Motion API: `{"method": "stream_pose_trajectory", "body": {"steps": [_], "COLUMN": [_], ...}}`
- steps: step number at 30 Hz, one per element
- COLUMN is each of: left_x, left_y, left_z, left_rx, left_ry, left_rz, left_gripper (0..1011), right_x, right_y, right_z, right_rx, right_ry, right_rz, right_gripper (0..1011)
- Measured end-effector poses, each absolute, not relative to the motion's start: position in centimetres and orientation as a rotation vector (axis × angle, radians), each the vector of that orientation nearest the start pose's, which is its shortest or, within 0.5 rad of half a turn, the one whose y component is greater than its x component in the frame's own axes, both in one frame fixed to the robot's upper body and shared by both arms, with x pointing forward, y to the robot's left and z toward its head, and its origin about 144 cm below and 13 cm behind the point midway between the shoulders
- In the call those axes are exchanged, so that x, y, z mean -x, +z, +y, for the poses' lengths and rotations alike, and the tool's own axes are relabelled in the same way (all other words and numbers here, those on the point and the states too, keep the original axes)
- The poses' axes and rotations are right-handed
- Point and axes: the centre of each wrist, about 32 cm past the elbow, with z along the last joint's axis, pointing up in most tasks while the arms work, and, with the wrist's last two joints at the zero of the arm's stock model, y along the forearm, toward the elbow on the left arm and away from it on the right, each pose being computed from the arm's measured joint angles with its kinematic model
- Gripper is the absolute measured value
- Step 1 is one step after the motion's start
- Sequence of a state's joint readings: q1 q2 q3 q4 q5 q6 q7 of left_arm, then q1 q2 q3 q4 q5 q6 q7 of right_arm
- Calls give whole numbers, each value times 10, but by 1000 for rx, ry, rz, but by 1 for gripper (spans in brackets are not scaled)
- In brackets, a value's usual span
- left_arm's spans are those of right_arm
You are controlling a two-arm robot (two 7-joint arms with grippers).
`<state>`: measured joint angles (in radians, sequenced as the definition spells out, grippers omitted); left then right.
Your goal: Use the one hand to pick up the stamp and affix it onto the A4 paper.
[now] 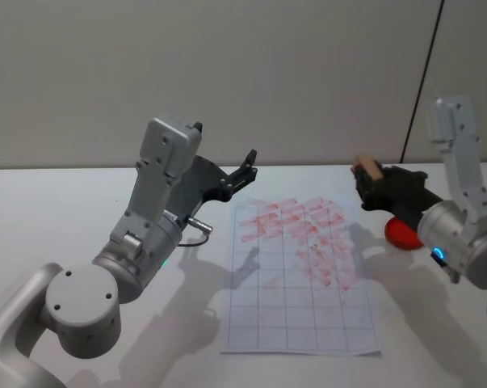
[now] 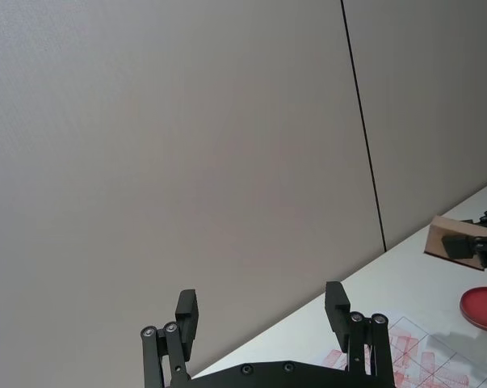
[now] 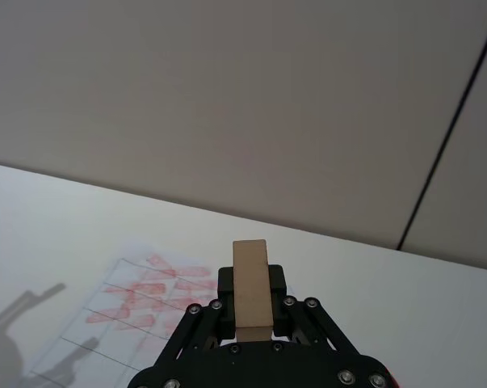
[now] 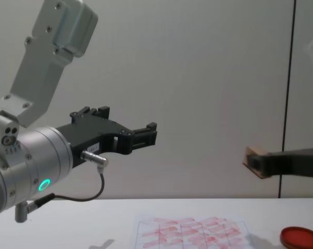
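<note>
My right gripper (image 1: 372, 182) is shut on the stamp (image 1: 366, 170), a small tan wooden block, and holds it in the air above the paper's far right corner. From the right wrist the stamp (image 3: 250, 291) stands upright between the black fingers (image 3: 277, 284). The A4 paper (image 1: 304, 315) lies flat on the table; red stamp marks cover its far half and the near grid rows are blank. My left gripper (image 1: 245, 167) hangs open and empty above the table just left of the paper's far edge, with its fingers (image 2: 186, 311) spread wide.
A round red ink pad (image 1: 400, 233) sits on the table right of the paper, under my right wrist. From the chest, the ink pad (image 4: 300, 237) lies below and to the right of the held stamp (image 4: 254, 160). A plain wall stands behind the white table (image 1: 57, 210).
</note>
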<state>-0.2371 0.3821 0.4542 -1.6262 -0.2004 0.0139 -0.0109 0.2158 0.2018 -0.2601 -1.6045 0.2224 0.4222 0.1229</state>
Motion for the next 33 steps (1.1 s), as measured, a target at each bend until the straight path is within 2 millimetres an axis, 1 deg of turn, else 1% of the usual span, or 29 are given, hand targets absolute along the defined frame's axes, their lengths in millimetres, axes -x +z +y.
{"method": "stream_pose_trajectory", "body": {"steps": [8, 16, 28, 33], "left_x": [-492, -492, -492, -492], "left_y": [1204, 1204, 1204, 1204], "left_z": [198, 198, 198, 198], "left_rx": [-61, -61, -61, -61], "left_ry": [1124, 1124, 1124, 1124], "left_rz": [-268, -268, -268, -268], "left_gripper": [1001, 1001, 1002, 1001], "right_x": [-508, -514, -523, -525], "right_y": [1202, 1185, 1163, 1157], "right_z": [-216, -227, -236, -238], "right_rx": [273, 345, 403, 418], "right_ry": [-1252, -1300, -1321, -1326], "right_rz": [159, 183, 212, 221], "right_gripper": [220, 220, 219, 220]}}
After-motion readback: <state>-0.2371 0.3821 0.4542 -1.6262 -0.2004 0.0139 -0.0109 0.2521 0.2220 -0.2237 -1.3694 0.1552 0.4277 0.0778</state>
